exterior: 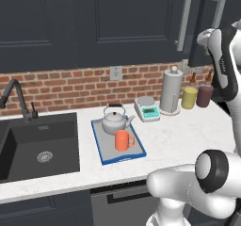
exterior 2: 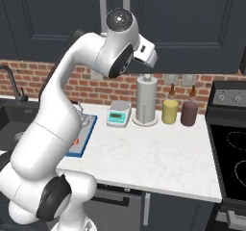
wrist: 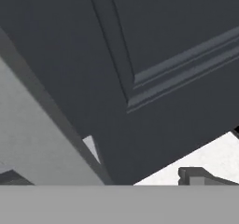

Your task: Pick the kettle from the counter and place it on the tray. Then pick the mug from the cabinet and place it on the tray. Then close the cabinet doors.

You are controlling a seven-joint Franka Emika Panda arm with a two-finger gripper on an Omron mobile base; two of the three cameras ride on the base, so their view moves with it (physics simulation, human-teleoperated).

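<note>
White arm (exterior 2: 72,95) raised — open gripper (wrist: 205,175) facing cabinet door (wrist: 177,78).

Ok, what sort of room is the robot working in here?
A home kitchen, rendered in simulation: a marbled white counter with an inset dark sink, navy wall cabinets above a brick backsplash, and a stove at the counter's end.

A home kitchen, rendered. White marbled counter (exterior: 188,140) with a dark inset sink (exterior: 37,145) and black tap (exterior: 14,95) at its left end, a red brick backsplash (exterior: 70,86) behind, navy panelled cabinet doors (exterior: 136,18) above. Black stove (exterior 2: 230,143) beside the counter's right edge; paper-towel roll (exterior 2: 146,100), kitchen scale (exterior 2: 119,113) and canisters (exterior 2: 169,111) along the back edge.
</note>
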